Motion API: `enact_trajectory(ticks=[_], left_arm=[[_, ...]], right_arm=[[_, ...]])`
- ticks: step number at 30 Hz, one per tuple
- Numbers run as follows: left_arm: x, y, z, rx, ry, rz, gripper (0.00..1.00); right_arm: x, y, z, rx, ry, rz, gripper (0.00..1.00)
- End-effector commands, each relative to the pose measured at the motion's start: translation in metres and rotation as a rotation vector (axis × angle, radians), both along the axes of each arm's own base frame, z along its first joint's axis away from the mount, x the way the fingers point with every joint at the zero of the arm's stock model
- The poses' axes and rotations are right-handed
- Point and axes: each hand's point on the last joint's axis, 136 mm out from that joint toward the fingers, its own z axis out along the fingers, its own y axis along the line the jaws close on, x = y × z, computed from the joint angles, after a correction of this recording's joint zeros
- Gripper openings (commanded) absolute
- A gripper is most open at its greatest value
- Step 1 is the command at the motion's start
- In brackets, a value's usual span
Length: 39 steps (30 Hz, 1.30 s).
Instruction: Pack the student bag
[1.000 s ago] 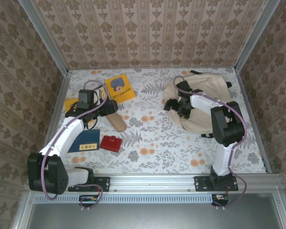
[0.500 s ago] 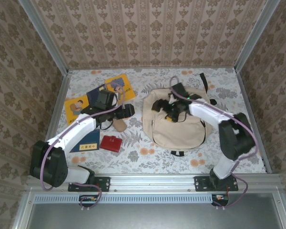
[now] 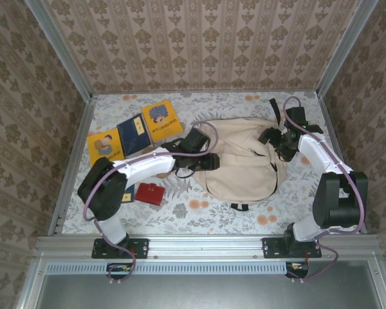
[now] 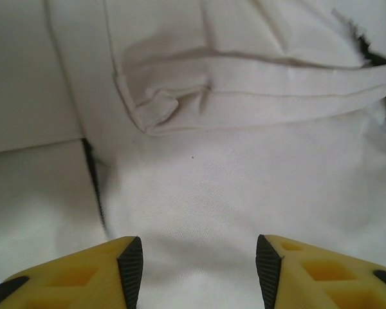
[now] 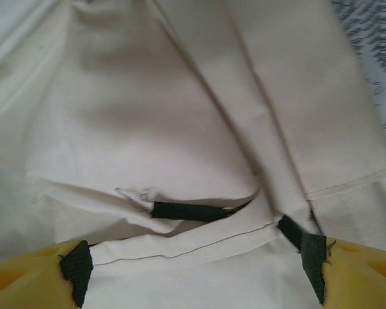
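Observation:
The student bag [image 3: 241, 161], a big cream fabric backpack, lies flat right of the table's centre, with a black strap [image 3: 273, 108] trailing off its far edge. My left gripper [image 3: 209, 161] is at the bag's left edge. In the left wrist view the left gripper [image 4: 199, 270] has its jaws apart over plain cream cloth [image 4: 244, 187], gripping nothing. My right gripper [image 3: 276, 138] is over the bag's far right corner. In the right wrist view the right gripper [image 5: 196, 267] stands wide open across a folded seam and a dark zipper opening [image 5: 193, 210].
Books lie at the back left: an orange-yellow one [image 3: 162, 119], a dark blue one [image 3: 134, 127] and a yellow one [image 3: 105, 145]. A red wallet [image 3: 150, 193] sits near the left arm. Patterned walls and metal rails enclose the table.
The bag was spread out and slid from the back right toward the centre. My left arm swung right to its left edge and its jaws narrowed. My right gripper moved to the far right corner.

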Motion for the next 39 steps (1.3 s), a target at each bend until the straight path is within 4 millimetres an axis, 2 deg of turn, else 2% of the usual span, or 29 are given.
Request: enact_trajectory(ticks=[1, 3, 5, 9, 13, 19, 22, 26, 30, 33, 37, 39], left_arm=[[0.001, -0.006, -0.010, 0.028, 0.025, 0.034, 0.50], [-0.005, -0.020, -0.017, -0.019, 0.075, -0.015, 0.50], [-0.009, -0.023, -0.030, -0.005, 0.121, -0.036, 0.48], [-0.004, -0.002, -0.054, 0.121, 0.131, -0.019, 0.48], [0.019, 0.031, -0.071, 0.193, 0.129, -0.002, 0.48], [0.071, 0.063, -0.074, 0.188, 0.079, 0.013, 0.52], [0.091, 0.065, -0.064, 0.172, 0.044, -0.006, 0.53], [0.095, 0.044, -0.027, 0.085, -0.013, -0.064, 0.58], [0.086, 0.031, 0.010, 0.035, -0.065, -0.078, 0.60], [0.074, 0.020, 0.026, 0.000, -0.073, -0.077, 0.60], [0.051, -0.002, 0.032, -0.050, -0.044, -0.098, 0.57], [0.041, -0.014, 0.032, -0.066, -0.032, -0.105, 0.55]], right_arm=[[-0.014, -0.005, -0.018, -0.021, 0.064, 0.013, 0.88], [-0.015, -0.004, -0.021, -0.016, 0.070, 0.013, 0.88], [-0.016, -0.004, -0.021, -0.014, 0.071, 0.013, 0.89], [-0.020, -0.007, -0.019, -0.032, 0.069, 0.019, 0.89], [-0.026, -0.009, -0.019, -0.051, 0.074, 0.026, 0.92], [-0.035, -0.001, -0.027, -0.013, 0.086, 0.038, 0.90], [-0.039, 0.007, -0.037, 0.027, 0.100, 0.043, 0.83], [-0.042, 0.024, -0.048, 0.068, 0.131, 0.083, 0.69], [-0.045, 0.038, -0.060, 0.077, 0.157, 0.106, 0.56], [-0.048, 0.046, -0.069, 0.094, 0.176, 0.108, 0.46], [-0.059, 0.053, -0.083, 0.103, 0.219, 0.107, 0.38], [-0.059, 0.058, -0.086, 0.114, 0.204, 0.108, 0.35]])
